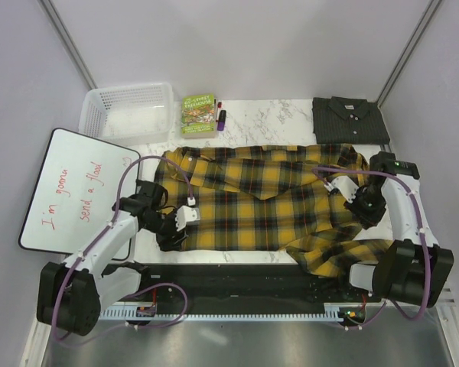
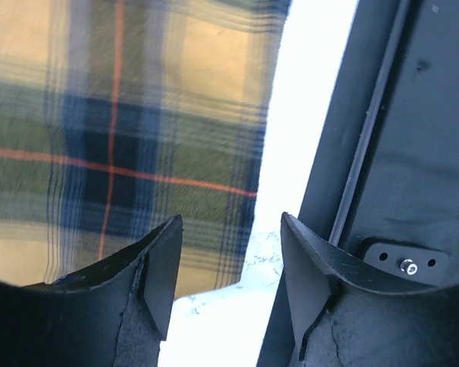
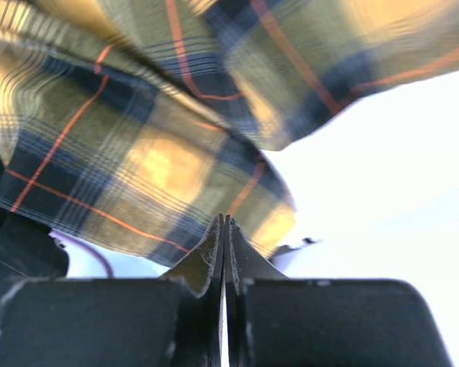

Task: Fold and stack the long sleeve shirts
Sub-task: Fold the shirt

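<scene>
We find the yellow-and-black plaid shirt [image 1: 252, 202] spread flat across the middle of the marble table [image 1: 283, 115], collar to the right arm's side. This suits a fold made from both ends. One sleeve [image 1: 340, 252] lies bunched at the near edge by the right arm's base.

The left gripper [image 2: 229, 229] sits at the shirt's near left corner with its jaws parted. The hem edge and bare table show in the gap, and nothing is gripped. We judge this a line-up for taking the hem.

The right gripper [image 3: 226, 222] is clenched, fingertips pressed together right at the edge of a raised plaid fold. We cannot tell whether cloth is pinched between them.

The dark charcoal shirt [image 1: 350, 118] lies folded at the far right corner, apart from the plaid one. We judge it the base of the stack.

Around the work area:
- white mesh basket [image 1: 130, 86], far left
- green printed book [image 1: 199, 115] and markers [image 1: 220, 116], just beyond the plaid shirt's far edge
- whiteboard [image 1: 69, 195], beside the left arm

The bunched sleeve, near the right arm's base, may snag a fold
</scene>
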`<state>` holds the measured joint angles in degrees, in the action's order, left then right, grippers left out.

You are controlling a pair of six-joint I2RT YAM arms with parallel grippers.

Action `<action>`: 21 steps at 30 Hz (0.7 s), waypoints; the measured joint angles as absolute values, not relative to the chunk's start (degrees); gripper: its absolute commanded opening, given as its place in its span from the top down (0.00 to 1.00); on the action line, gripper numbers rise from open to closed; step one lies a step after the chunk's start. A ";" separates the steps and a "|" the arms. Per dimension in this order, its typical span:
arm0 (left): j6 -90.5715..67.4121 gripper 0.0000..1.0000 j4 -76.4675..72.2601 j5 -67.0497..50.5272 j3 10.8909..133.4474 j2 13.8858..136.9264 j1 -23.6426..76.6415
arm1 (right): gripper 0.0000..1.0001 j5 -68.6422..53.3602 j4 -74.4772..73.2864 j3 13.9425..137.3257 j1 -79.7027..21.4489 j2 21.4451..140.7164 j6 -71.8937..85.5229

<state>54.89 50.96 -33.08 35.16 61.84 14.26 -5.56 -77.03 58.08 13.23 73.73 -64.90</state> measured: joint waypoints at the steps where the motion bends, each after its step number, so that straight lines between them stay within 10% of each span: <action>1: 56.05 0.39 51.07 -32.95 34.83 61.19 15.22 | 1.00 -5.87 -77.01 59.24 13.23 72.82 -64.99; 4: 58.59 0.37 50.74 -32.42 33.89 59.59 18.85 | 0.90 -6.42 -76.93 61.95 13.23 71.26 -65.43; 6: 59.46 0.37 50.48 -31.38 32.88 58.83 21.23 | 0.35 -6.13 -76.88 62.17 13.26 71.07 -66.04; 8: 59.83 0.35 50.11 -30.41 31.83 58.63 22.85 | 0.07 -5.13 -76.55 61.14 13.26 71.07 -67.11; 21: 59.83 0.29 44.66 -27.05 30.46 60.60 24.14 | 0.05 1.76 -76.79 48.25 13.23 77.84 -71.72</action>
